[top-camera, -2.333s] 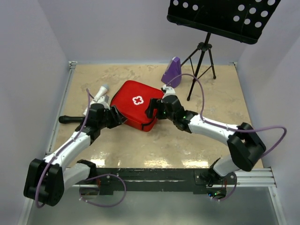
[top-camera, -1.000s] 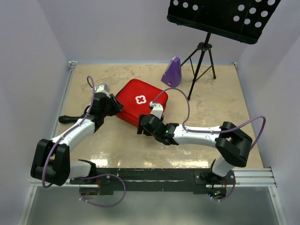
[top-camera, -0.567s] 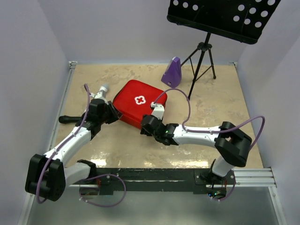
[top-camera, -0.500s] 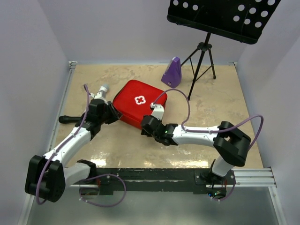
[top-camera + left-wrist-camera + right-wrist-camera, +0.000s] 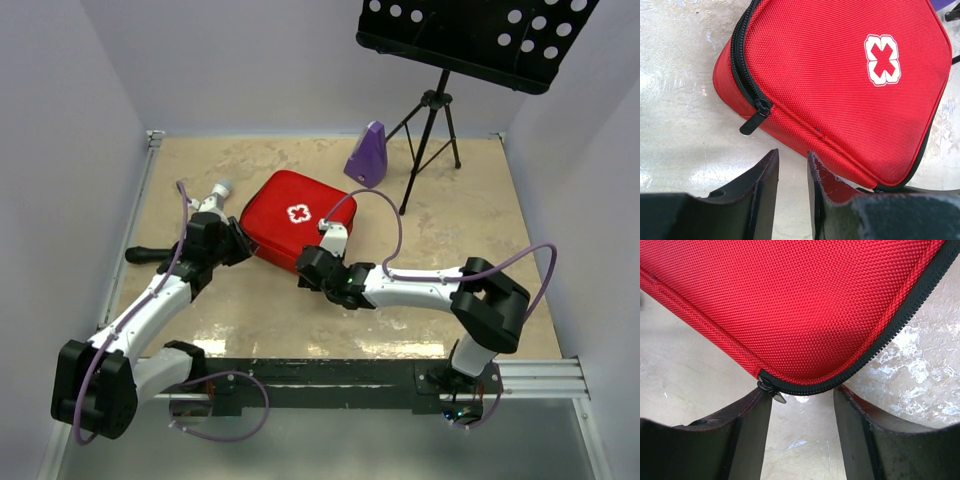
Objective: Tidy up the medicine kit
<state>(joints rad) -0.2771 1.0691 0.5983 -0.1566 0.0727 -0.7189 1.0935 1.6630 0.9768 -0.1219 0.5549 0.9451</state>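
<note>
The medicine kit lies closed on the table, red with a white cross. My left gripper is at its left edge; in the left wrist view the jaws stand a narrow gap apart with only table between them, just short of a black zipper pull. My right gripper is at the kit's near corner. In the right wrist view its jaws are part open either side of the corner, with a second zipper pull beside the left finger.
A purple metronome-shaped object and a black music stand's tripod stand behind the kit. A white bottle and a black-handled item lie at the left by the left arm. Walls close in on three sides.
My right gripper has swung from the kit's right side round to its near corner. My left gripper shifted slightly along the left edge. Over the last half second my right gripper moved slightly and my left jaws were opening.
</note>
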